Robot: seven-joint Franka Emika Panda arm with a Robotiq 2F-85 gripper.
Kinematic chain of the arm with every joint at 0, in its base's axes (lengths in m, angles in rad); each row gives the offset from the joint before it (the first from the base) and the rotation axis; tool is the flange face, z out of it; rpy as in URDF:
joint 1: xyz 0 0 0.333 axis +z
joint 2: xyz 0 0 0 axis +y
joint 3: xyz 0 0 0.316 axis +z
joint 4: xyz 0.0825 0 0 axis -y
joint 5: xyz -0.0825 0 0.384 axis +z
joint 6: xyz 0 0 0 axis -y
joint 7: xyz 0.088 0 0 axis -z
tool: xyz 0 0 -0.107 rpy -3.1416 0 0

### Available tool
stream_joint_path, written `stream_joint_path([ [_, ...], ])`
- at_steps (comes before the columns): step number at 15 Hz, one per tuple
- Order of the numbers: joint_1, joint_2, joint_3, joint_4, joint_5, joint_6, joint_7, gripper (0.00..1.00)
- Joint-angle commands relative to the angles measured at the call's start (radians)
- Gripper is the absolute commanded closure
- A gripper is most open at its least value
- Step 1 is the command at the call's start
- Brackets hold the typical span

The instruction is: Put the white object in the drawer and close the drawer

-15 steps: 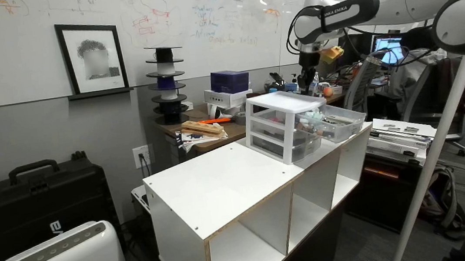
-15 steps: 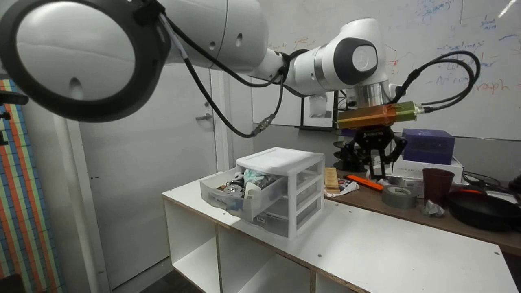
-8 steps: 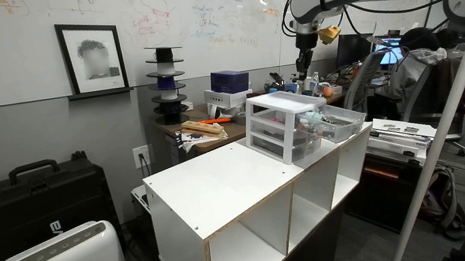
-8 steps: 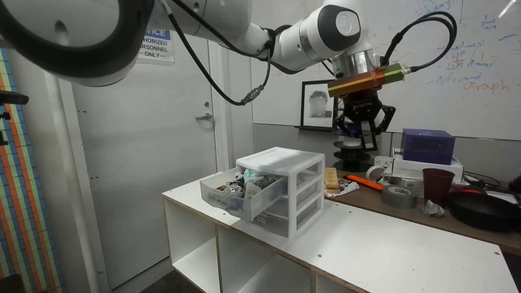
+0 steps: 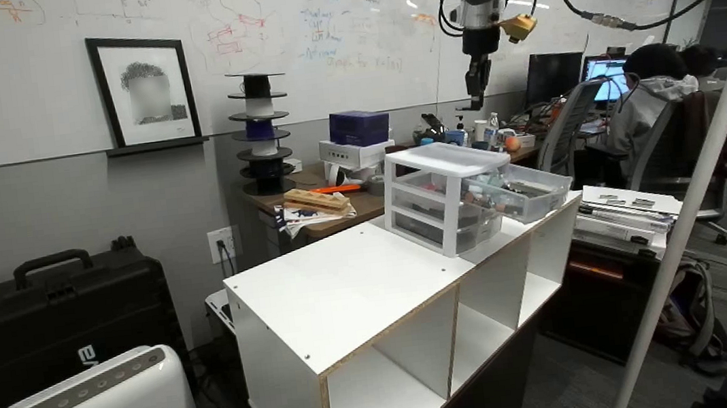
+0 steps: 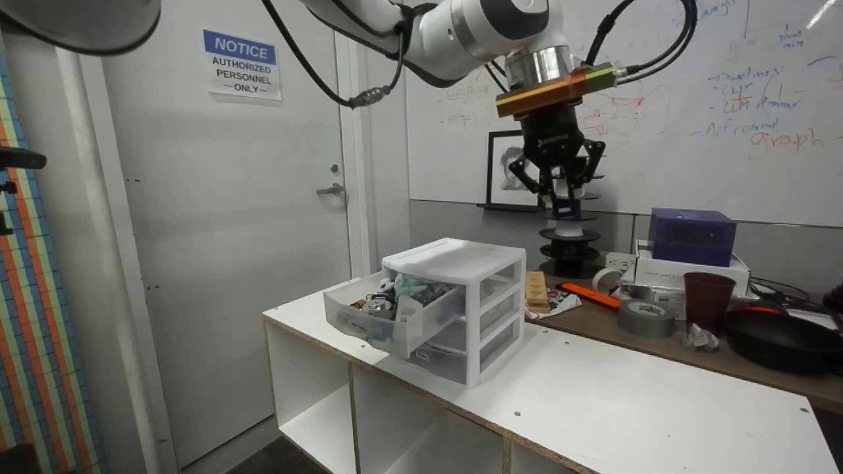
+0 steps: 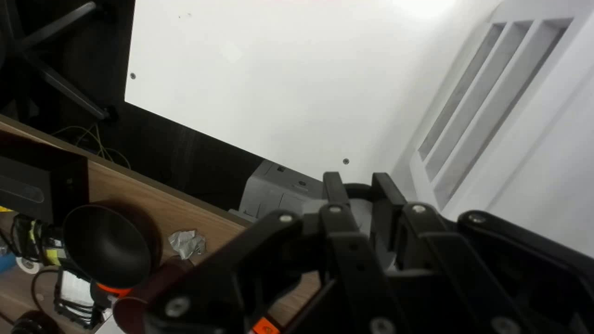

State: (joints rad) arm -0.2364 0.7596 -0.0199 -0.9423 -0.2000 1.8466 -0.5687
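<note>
While drawer (image 6: 359, 326) juts from front of unit (image 6: 454, 260), long axis unclear, arm (image 6: 435, 56) arches, gripper (image 6: 564, 208) points down; whether gripping, cannot tell

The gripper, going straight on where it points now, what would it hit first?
Probably the white cabinet top, beside the drawer unit, though depth and exact tilt are hard to judge.

Sign (image 6: 242, 66) high on door (image 6: 237, 250) in an exterior view, reading NOTICE AUTHORIZED PERSONNEL ONLY, whiteboard (image 6: 685, 171) right of door, "graph" handwritten in red
</note>
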Motion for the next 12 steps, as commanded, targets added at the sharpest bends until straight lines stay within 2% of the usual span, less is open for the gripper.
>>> stream_joint_path([
  [1, 0.036, -0.177, -0.003, -0.241, -0.045, 0.041, 0.013, 0.91],
  [5, 0.068, -0.307, 0.003, -0.412, -0.074, 0.065, 0.021, 0.91],
  [7, 0.100, -0.371, -0.014, -0.495, -0.086, 0.055, 0.054, 0.91],
  [12, 0.147, -0.536, -0.007, -0.729, -0.136, 0.063, 0.134, 0.91],
])
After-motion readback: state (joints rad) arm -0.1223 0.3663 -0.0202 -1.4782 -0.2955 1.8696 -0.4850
